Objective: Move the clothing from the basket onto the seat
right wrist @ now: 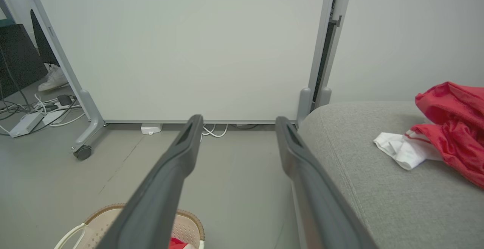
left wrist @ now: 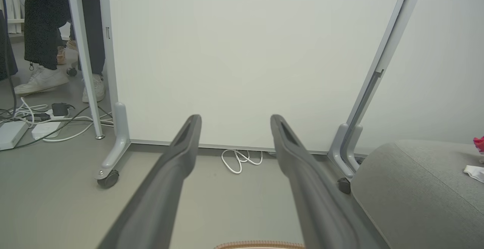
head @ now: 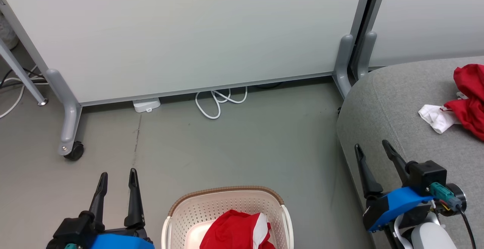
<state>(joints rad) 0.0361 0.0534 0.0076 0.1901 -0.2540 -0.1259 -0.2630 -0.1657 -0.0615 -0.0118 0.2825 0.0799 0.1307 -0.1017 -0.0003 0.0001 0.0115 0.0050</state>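
Hovering spread and empty, left pincer (head: 118, 172) sits just left of basket (head: 227, 190), w/ red clothing (head: 236, 229) inside. Right pincer (head: 371, 145), also spread, is at seat (head: 393, 94) edge; 2nd red garment (head: 470, 101) lies fwd-right of it.

A pale partition panel (head: 189, 33) in a grey frame stands on the grey-green floor (head: 245, 143), a black castor (head: 73, 151) under its left foot. A second panel (head: 427, 18) adjoins on the right. Under the bottom rail a white cable (head: 219, 103) lies looped, near a small white box (head: 146, 105).
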